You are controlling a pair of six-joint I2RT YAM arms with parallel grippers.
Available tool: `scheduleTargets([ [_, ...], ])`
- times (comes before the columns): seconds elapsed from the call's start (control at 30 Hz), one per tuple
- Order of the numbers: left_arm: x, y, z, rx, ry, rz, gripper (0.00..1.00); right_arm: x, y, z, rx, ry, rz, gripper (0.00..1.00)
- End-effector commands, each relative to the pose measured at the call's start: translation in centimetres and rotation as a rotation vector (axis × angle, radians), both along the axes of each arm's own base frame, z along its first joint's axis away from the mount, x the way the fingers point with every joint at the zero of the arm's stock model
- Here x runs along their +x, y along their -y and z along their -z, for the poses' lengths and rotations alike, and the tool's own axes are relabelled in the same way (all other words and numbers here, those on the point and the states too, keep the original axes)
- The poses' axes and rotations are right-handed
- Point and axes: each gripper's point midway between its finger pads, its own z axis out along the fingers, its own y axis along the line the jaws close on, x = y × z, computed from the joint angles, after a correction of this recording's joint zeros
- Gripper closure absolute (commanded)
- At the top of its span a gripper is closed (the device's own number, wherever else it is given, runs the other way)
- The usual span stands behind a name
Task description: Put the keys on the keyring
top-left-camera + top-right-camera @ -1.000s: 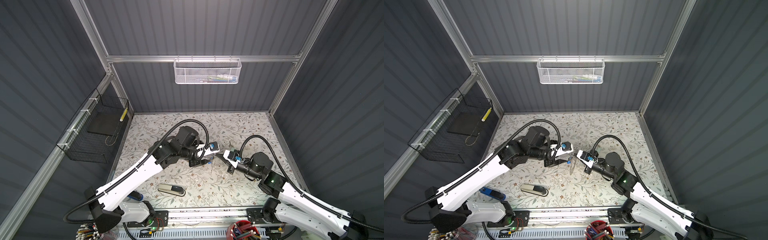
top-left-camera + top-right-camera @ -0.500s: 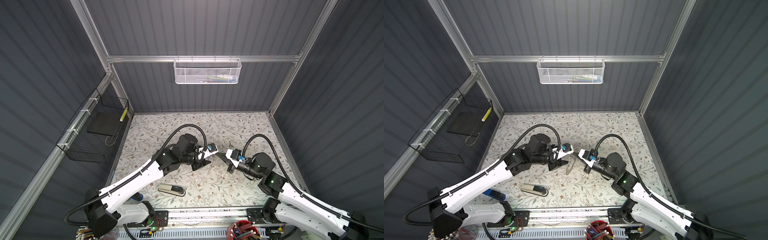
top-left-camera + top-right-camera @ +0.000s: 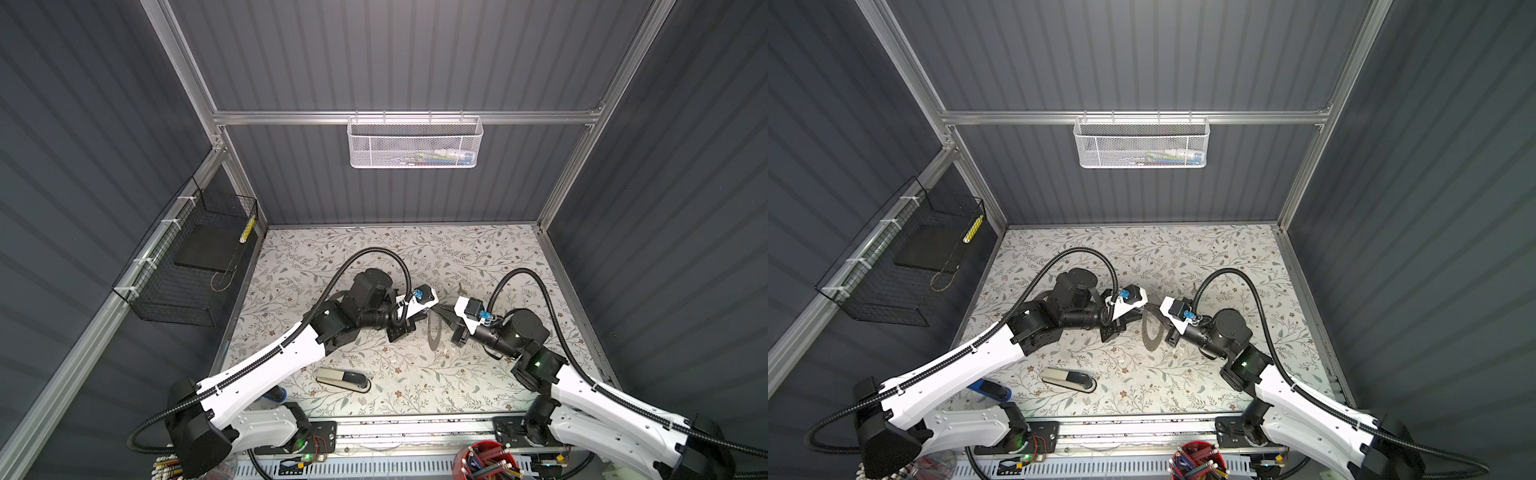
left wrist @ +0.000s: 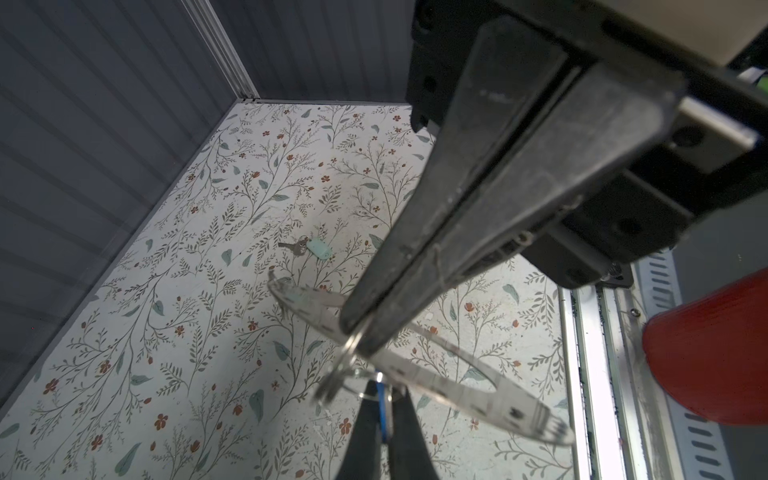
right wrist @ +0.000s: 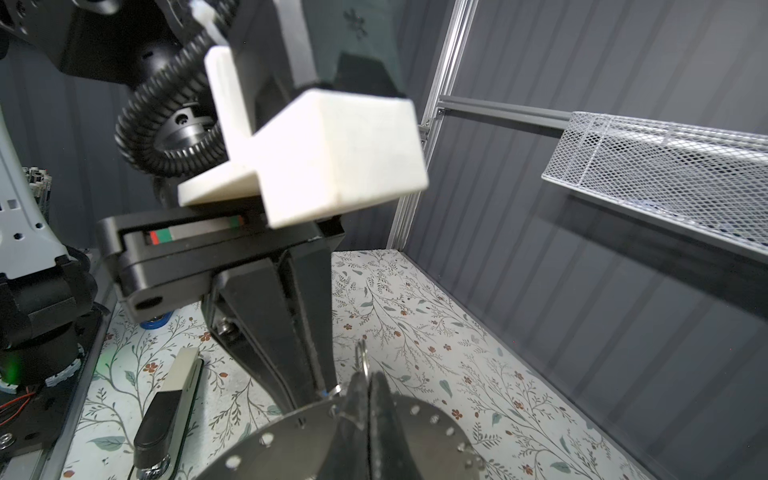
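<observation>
Top views, keyring (image 3: 1146,332) steeply tilted, front-to-back

Dead centre's a no-go: left gripper (image 3: 430,311) and right gripper (image 3: 442,311) sit tip to tip with the keyring (image 4: 519,411) hanging under them. The stapler (image 3: 343,380) blocks the near left. The far mat (image 3: 374,249) is wide open, bar the mint-tag key (image 4: 316,248) just past them.

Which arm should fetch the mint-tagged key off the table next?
Probably the left. The right gripper is shut on the keyring, holding it off the table, so it cannot let go. The left gripper pinches only a small wire loop at the ring's edge, and the mint-tagged key lies in its wrist view.
</observation>
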Motion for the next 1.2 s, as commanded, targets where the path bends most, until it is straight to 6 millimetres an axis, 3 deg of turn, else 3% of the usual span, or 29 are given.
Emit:
scheduleTargets([
  [0.0,-1.3,1.0,-0.3,-0.02,-0.023,0.099,1.0,-0.1,0.2,-2.1,0.082,0.047,-0.003,1.0],
  [0.17,-1.2,1.4,-0.9,-0.025,-0.024,0.112,1.0,-0.1,0.1,-1.9,0.085,0.043,-0.005,1.0],
  [0.2,-1.0,1.4,-0.9,-0.023,-0.02,0.102,0.97,-0.1,0.2,-1.9,0.085,0.047,-0.006,1.0],
  [0.23,-0.7,1.1,-1.0,-0.017,-0.008,0.078,0.82,-0.2,0.2,-1.9,0.087,0.049,-0.007,1.0],
  [0.27,-0.3,0.7,-0.9,-0.007,0.007,0.049,0.74,-0.3,0.3,-1.8,0.085,0.052,-0.01,1.0],
  [0.37,0.5,-0.7,-1.5,0.009,0.065,-0.024,0.63,-0.3,0.6,-1.5,0.091,0.051,-0.007,1.0],
  [0.47,0.7,-1.7,-2.0,0.034,0.089,-0.043,0.59,-1.1,0.6,-1.5,0.106,0.066,-0.052,1.0],
  [0.77,1.6,-3.7,-3.8,0.021,0.142,-0.073,0.59,-1.2,0.5,-2.0,0.134,0.081,-0.078,1.0],
  [0.87,1.5,-3.4,-4.5,-0.011,0.14,-0.049,0.67,-1.5,0.4,-2.0,0.135,0.08,-0.096,1.0],
  [1.17,0.9,-2.1,-6.3,-0.079,0.138,0.026,0.66,-1.8,0.3,-2.0,0.134,0.075,-0.117,1.0],
])
